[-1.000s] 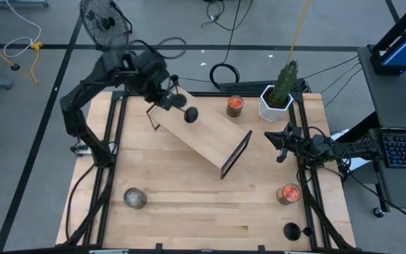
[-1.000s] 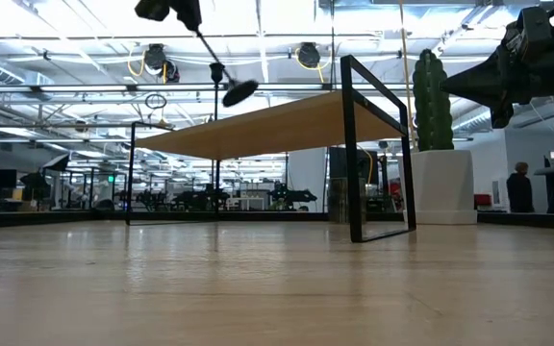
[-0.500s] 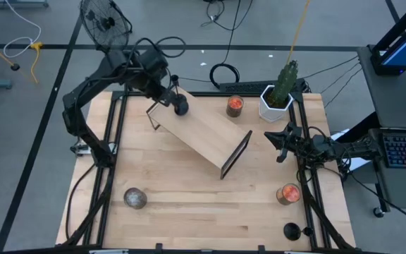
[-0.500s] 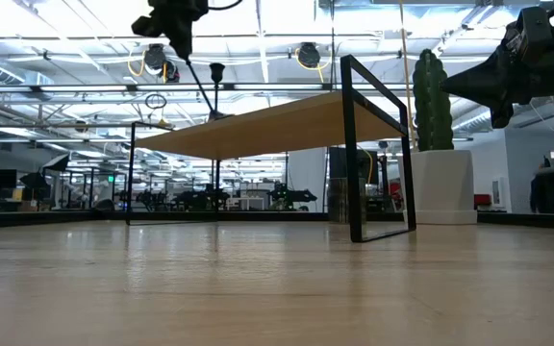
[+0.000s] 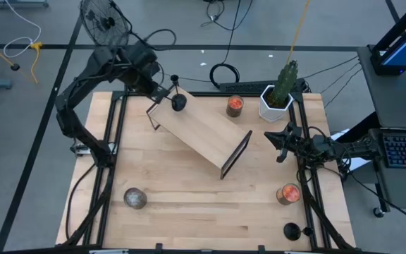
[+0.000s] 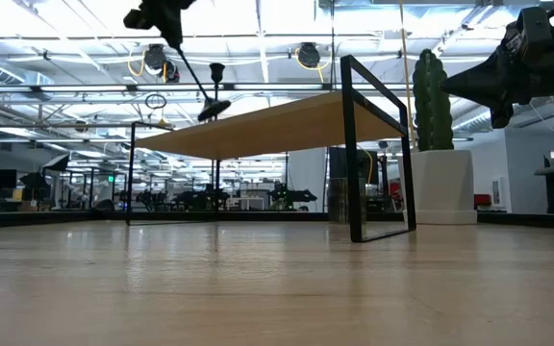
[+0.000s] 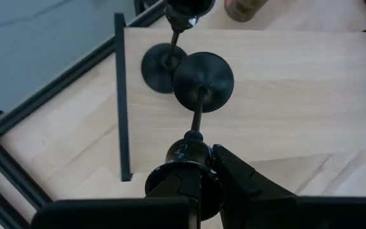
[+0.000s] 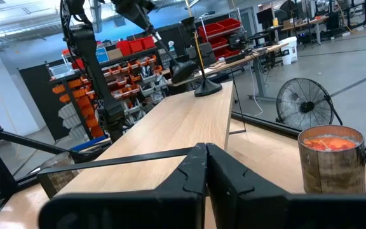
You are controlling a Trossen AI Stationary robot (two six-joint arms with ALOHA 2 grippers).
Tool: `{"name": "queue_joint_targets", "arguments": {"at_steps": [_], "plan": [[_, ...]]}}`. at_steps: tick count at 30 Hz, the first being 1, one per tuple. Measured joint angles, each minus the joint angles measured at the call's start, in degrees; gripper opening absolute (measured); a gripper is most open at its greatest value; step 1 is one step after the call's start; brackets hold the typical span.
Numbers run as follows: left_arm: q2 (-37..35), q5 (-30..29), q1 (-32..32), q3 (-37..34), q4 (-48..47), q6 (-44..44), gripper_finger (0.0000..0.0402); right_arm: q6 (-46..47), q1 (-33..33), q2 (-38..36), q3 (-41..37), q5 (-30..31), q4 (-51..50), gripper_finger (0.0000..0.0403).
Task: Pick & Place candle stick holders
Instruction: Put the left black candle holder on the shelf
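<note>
No text, label, brand, number or sign can be read in any of the views. The red and orange storage bins (image 8: 135, 46) in the room behind carry no legible marking, and neither does the glass jar (image 8: 331, 166) near the wooden shelf (image 5: 201, 130). The monitor (image 5: 404, 35) and keyboard (image 5: 404, 149) beside the worktop (image 5: 189, 204) are too small for any characters to be made out.
</note>
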Motion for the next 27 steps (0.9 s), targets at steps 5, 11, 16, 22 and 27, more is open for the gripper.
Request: {"name": "queue_joint_targets", "arguments": {"at_steps": [5,11,16,22,27], "plan": [[-1.6,0.1,1.4,0.0,0.0,3.2,0.0021,0.0,0.0,0.0,0.0,0.0,0.0,0.0004],[-2.5,1.8,1.3,0.0,0.0,7.0,0.0021,0.0,0.0,0.0,0.0,0.0,0.0,0.0004],[-2.5,2.5,1.4,-0.2,0.1,4.6,0.0021,0.0,0.0,0.0,0.0,0.0,0.0,0.0004],[-2.5,3.3,0.3,-4.9,0.1,-1.8,0.0021,0.0,0.0,0.0,0.0,0.0,0.0,0.0004],[-2.5,2.9,-0.4,-9.4,0.0,-5.3,0.0021,0.0,0.0,0.0,0.0,0.0,0.0,0.0004]]}}
